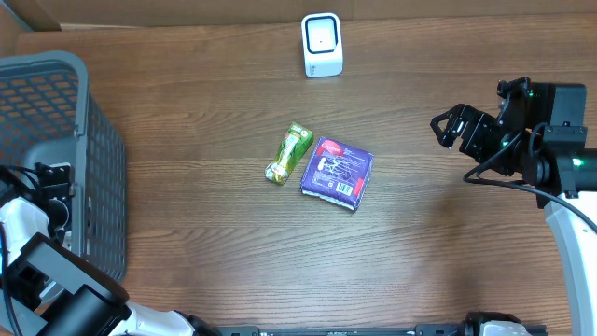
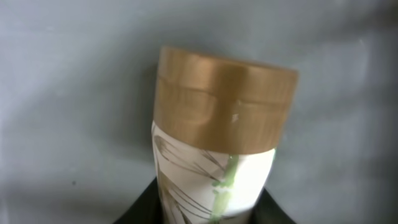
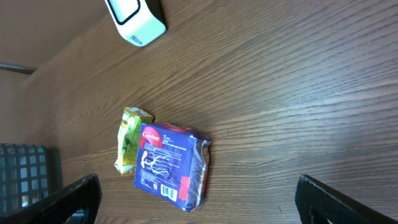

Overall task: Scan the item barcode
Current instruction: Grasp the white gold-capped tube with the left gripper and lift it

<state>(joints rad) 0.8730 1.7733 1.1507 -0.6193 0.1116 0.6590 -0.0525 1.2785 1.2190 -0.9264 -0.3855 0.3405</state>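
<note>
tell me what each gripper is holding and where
Left gripper clamps the gold-capped bottle by its white body. Right gripper is open, holding nothing.

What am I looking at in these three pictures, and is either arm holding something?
Two robot arms work at a wooden table. The overhead picture looks straight down. A white scanner stands at the far edge. A green packet and a purple packet lie next to each other mid-table. A grey basket sits on the left arm's side. The other two pictures come from cameras on the wrists. The left gripper is inside the basket, its dark fingers closed on a white bottle with a gold cap. The right gripper hangs open over its side of the table, holding nothing.
</note>
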